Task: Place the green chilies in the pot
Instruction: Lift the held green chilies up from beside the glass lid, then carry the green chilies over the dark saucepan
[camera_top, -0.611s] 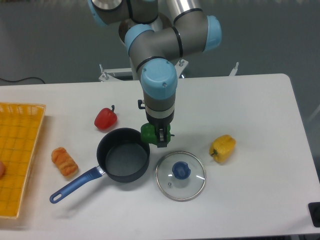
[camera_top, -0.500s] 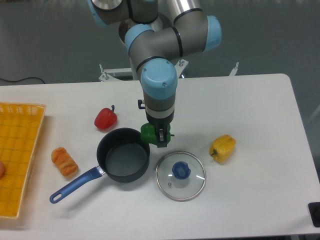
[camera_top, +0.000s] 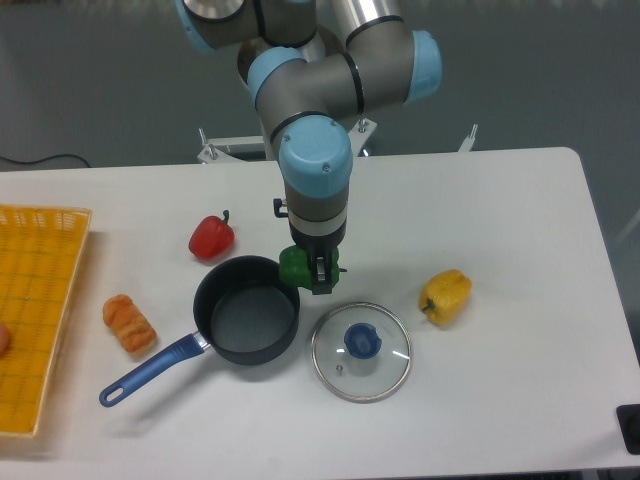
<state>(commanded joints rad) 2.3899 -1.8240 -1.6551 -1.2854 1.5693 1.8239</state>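
Camera view from above the bench (camera_top: 500, 200): the hand (camera_top: 319, 278) points straight down with its fingers clamped on the green chilies (camera_top: 294, 266), held just at the right rim of the pot (camera_top: 246, 309). Around them lie a glass lid (camera_top: 361, 351), a red pepper (camera_top: 211, 237), a yellow pepper (camera_top: 446, 296), a bread roll (camera_top: 129, 323) and a yellow basket (camera_top: 35, 310).

Even, bright light; perhaps slightly soft
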